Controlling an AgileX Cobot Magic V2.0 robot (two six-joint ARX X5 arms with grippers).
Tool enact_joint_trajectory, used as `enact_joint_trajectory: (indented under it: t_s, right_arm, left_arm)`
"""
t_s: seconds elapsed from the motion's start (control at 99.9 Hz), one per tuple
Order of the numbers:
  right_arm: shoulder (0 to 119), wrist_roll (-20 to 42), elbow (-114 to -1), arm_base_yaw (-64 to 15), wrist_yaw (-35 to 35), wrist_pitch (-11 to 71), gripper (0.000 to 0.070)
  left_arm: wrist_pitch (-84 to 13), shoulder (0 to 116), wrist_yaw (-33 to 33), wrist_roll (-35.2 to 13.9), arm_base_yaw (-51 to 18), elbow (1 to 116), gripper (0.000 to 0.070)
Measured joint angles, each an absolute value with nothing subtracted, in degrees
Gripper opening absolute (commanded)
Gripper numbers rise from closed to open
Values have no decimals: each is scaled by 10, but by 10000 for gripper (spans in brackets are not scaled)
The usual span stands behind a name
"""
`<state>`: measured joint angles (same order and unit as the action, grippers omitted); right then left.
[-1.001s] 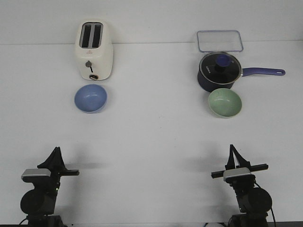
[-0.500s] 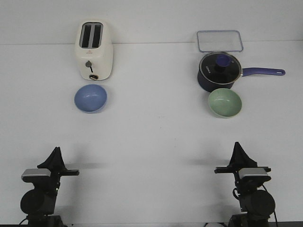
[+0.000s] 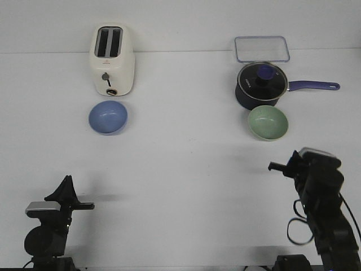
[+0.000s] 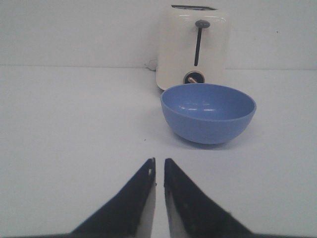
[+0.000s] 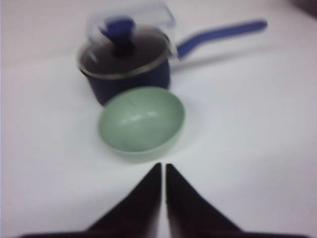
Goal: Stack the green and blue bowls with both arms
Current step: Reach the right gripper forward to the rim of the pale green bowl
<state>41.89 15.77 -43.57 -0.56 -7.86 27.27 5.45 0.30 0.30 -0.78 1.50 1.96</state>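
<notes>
The blue bowl (image 3: 108, 117) sits upright on the white table at the left, just in front of the toaster; it also shows in the left wrist view (image 4: 208, 112). The green bowl (image 3: 268, 122) sits at the right, just in front of the saucepan; it also shows in the right wrist view (image 5: 142, 121). My left gripper (image 3: 67, 179) is shut and empty, low at the near left, well short of the blue bowl (image 4: 159, 161). My right gripper (image 3: 282, 166) is shut and empty, raised, a short way in front of the green bowl (image 5: 163, 166).
A cream toaster (image 3: 111, 60) stands behind the blue bowl. A dark navy saucepan with a glass lid (image 3: 261, 84) and its handle (image 3: 313, 86) pointing right stands behind the green bowl. A clear lidded box (image 3: 262, 48) lies at the back right.
My right arm has risen and moved forward towards the green bowl, its gripper still shut. The left arm and both bowls have not moved.
</notes>
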Motion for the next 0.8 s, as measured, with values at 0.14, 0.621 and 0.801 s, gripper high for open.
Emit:
enact_joint_trajectory:
  t_s: [0.14,0.621,0.801]
  right_arm:
    - [578,148,-527,24,-30,275,481]
    - [951,117,-723,95,15,275,480]
    - [1009,112,-744,99,20,274,320]
  left_arm:
    - [55,3,3,-8,15,20,15]
    - [55,3,3,-8,15,20,14]
    - [55,3,3,-8,15,20,15]
